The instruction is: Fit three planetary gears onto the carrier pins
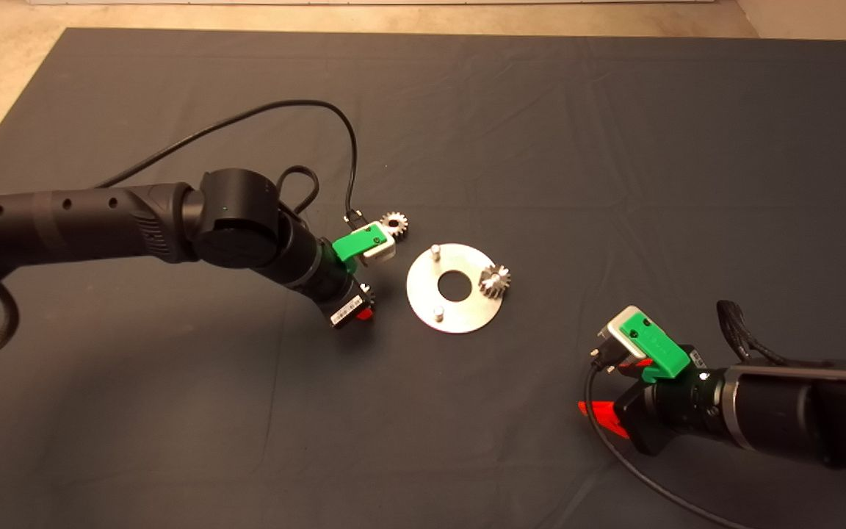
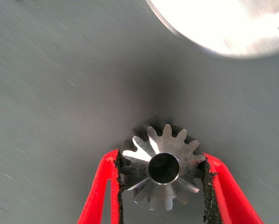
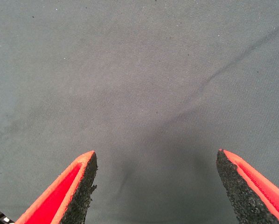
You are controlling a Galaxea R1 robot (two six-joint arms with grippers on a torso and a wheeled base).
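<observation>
Left gripper (image 2: 163, 175) clamped; right gripper (image 3: 156, 186) spread.

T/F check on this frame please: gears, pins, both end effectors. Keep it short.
1. One gear already sits on the disc. True.
2. All three pins are filled. False: two pins, one and another, stand bare.
3. The left end effector has its pads on either side of a gear. True.
4. The right end effector grips a gear. False: it is open over bare mat.
5. A third gear lies on the mat, off the disc. True.
6. The left end effector's gear is above the disc. False: it is beside it, over the mat.
</observation>
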